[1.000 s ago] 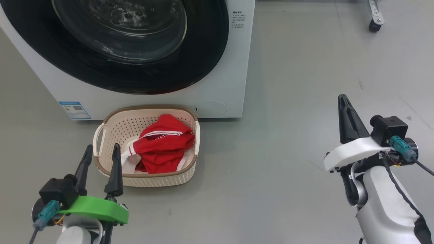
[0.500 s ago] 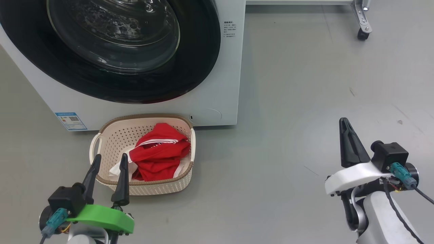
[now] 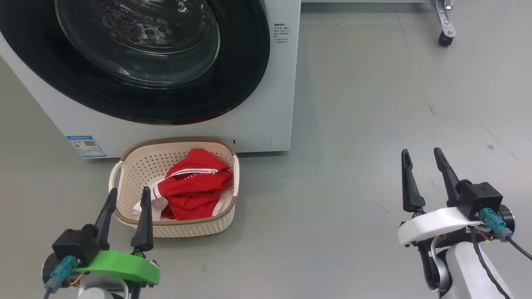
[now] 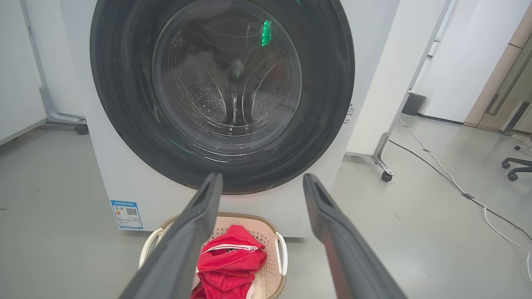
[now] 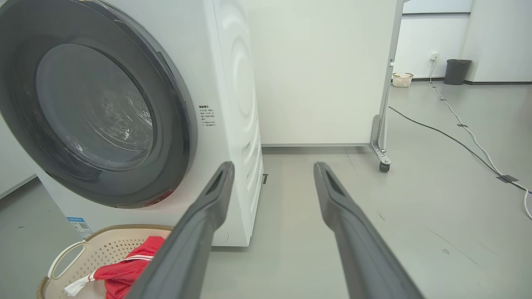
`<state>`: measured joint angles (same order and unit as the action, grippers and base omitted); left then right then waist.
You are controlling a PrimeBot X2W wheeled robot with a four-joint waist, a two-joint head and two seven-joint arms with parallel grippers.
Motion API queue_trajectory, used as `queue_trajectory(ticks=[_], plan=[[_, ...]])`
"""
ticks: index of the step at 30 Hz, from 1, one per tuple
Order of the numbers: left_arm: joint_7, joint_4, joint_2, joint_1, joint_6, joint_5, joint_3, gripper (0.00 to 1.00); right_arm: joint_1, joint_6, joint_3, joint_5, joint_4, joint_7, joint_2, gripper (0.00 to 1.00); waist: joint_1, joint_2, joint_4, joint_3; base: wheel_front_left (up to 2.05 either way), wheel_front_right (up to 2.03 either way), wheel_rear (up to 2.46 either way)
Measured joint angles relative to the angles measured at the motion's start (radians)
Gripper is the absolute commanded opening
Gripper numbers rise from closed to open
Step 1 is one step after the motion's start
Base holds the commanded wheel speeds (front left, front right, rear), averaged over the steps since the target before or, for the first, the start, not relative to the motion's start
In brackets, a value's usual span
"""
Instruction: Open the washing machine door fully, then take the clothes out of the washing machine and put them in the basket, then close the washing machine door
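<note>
We find the door [image 3: 245,70] shut flat against the white front of the washing machine [image 3: 274,104], its glossy black rim ringing the bulging glass. Through that glass, in the left wrist view, we make out the perforated steel drum [image 4: 195,99]. The basket [image 3: 137,160] stands on the grey floor [image 3: 353,166] just in front of the machine's base, below the door and to the right of the small blue label [image 3: 85,146]. The clothes [image 3: 195,189] lie inside it: a crumpled red garment with white stripes, with white fabric tucked at its left side. Our left jaws stand released and empty at the near left of the basket. Their two dark fingers [image 3: 144,220] point toward it, the tips crossing its near rim in the head view. Our right jaws are likewise parted with nothing between them, well to the right of the basket over bare floor. A wheeled frame's caster [image 3: 444,39] sits beyond the machine's right side.
</note>
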<state>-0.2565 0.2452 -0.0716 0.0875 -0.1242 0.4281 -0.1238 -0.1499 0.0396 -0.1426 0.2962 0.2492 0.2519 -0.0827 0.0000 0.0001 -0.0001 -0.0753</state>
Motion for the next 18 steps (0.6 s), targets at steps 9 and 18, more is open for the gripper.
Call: queue_trajectory(ticks=[9,18], plan=[[0.000,-0.021,0.000,0.000,0.000,-0.025,0.001,1.00,0.017,0.000,0.001,-0.007,-0.024,0.000,0.010,1.00,0.0000,0.0000,-0.001,-0.007,0.00,0.00,0.00],[0.000,-0.010,0.001,0.000,0.000,-0.025,0.001,1.00,0.030,0.000,0.007,-0.012,-0.034,0.000,0.013,1.00,0.0000,0.0000,-0.002,-0.010,0.00,0.00,0.00]])
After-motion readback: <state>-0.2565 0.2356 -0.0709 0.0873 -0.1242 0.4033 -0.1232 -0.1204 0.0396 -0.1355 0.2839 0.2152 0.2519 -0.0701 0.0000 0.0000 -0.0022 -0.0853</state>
